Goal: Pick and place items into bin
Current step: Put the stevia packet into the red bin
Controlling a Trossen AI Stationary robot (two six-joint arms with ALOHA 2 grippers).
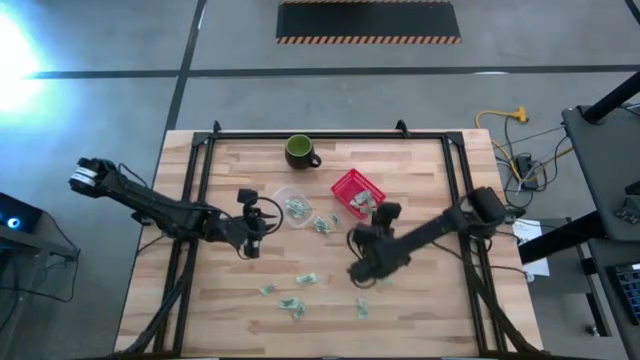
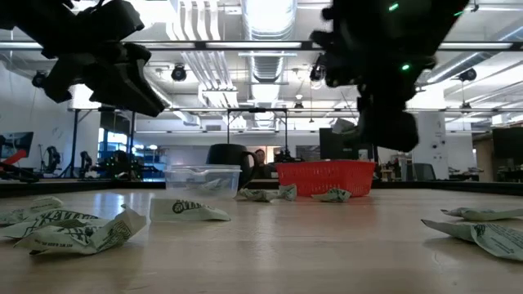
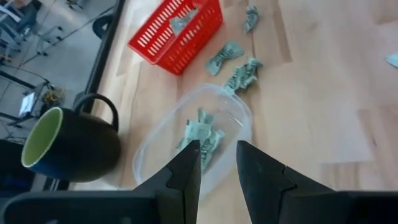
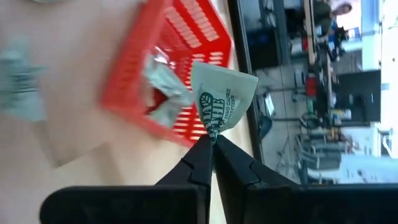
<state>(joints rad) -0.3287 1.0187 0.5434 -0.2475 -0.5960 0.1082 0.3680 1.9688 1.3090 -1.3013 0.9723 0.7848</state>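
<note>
Sorting is partly done. The red basket (image 1: pixel 357 192) is already holding at least two crumpled wrappers, and the clear tub (image 1: pixel 291 207) beside it is holding several more. Loose wrappers (image 1: pixel 291 304) are lying scattered on the counter (image 1: pixel 420 310), a small group between the tub and the basket and the rest well out from the basket toward the counter's near edge.

The right hand (image 4: pixel 213 144) is clenched on one wrapper (image 4: pixel 221 101), pinching it at a corner and carrying it in the air just short of the basket. The left hand (image 3: pixel 217 163) is hovering over the tub with its fingers partly apart and nothing between them.

Judged from this, the carried piece is close to its drop, while most of the loose pieces are still waiting.

The dark green mug (image 1: pixel 299 151) is standing beyond the tub, apart from it and near the counter's far edge, so it is out of the way. The basket's open top is facing upward and is unobstructed. The broad bare wood on the near side of the basket is giving both arms free space.
</note>
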